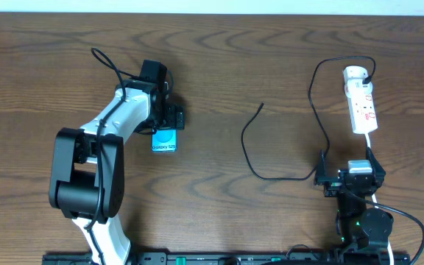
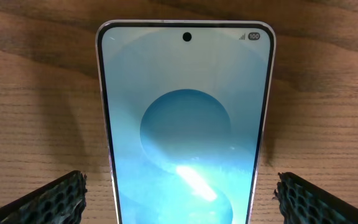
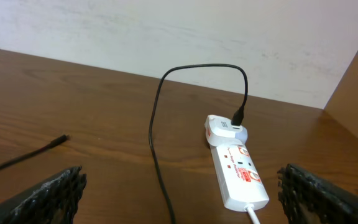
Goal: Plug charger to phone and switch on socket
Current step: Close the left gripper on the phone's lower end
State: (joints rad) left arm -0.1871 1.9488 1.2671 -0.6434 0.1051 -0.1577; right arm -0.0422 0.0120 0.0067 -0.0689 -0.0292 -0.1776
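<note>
- Left gripper (image 2: 179, 196): jaws wide open and empty, straddling the phone (image 2: 185, 112), which lies flat on the table (image 2: 36, 93) with its long axis pointing away from the wrist.
- Right gripper (image 3: 179, 186): open, empty, facing the socket (image 3: 238, 168).
- Charger (image 1: 247, 147): free tip lies between the arms, well apart from the phone.

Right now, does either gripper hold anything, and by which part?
Nothing is held. The left gripper stands open astride the phone, fingers clear of its edges; the right gripper is open, short of the power strip.
</note>
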